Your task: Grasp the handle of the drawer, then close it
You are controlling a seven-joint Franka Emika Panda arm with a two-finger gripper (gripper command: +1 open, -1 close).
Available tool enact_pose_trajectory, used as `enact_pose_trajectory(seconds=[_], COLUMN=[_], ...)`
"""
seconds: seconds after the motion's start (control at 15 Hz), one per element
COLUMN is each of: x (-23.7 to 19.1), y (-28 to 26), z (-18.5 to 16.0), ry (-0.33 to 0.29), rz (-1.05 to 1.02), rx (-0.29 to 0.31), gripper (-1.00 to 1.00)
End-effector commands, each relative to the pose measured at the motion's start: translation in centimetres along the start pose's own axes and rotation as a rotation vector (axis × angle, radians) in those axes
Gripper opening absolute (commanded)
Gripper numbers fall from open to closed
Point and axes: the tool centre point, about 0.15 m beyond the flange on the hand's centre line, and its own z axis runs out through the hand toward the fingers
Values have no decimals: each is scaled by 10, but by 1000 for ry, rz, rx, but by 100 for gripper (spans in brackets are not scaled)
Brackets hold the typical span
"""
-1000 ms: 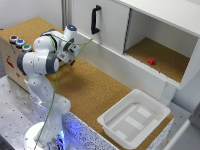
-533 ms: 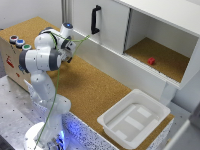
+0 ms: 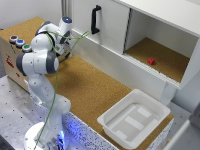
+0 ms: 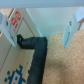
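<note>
Wrist view shows the pincer (image 4: 42,27) with its two white fingers (image 4: 71,26) spread apart, one on each side of a black handle (image 4: 34,45) that lies between and just beyond them. Nothing is clamped yet: gaps show between the handle and both fingers. The handle sits against the brown face of the drawer (image 4: 14,60), next to the cork tabletop (image 4: 67,62).

From the exterior view, the arm (image 3: 42,55) leans over the brown box (image 3: 12,57) at the scene's far left, the one with three coloured buttons (image 3: 20,43) on top. The pincer there is hidden behind the wrist, and the drawer itself is mostly blocked by the arm, so I cannot tell how far it stands open.

By my judgement the approach is nearly finished. Closing the fingers on the handle is not yet done, nor the pull that opens the drawer.
</note>
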Motion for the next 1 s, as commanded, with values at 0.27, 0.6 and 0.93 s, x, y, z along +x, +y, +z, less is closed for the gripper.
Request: enact_pose_trajectory(seconds=[0.27,0.6,0.93], x=[-2,27,77], y=[64,89,91], z=[-103,-156,-200], ry=[100,123,131], rz=[95,117,55], rx=[-205,-301,-371], gripper=[100,100,100])
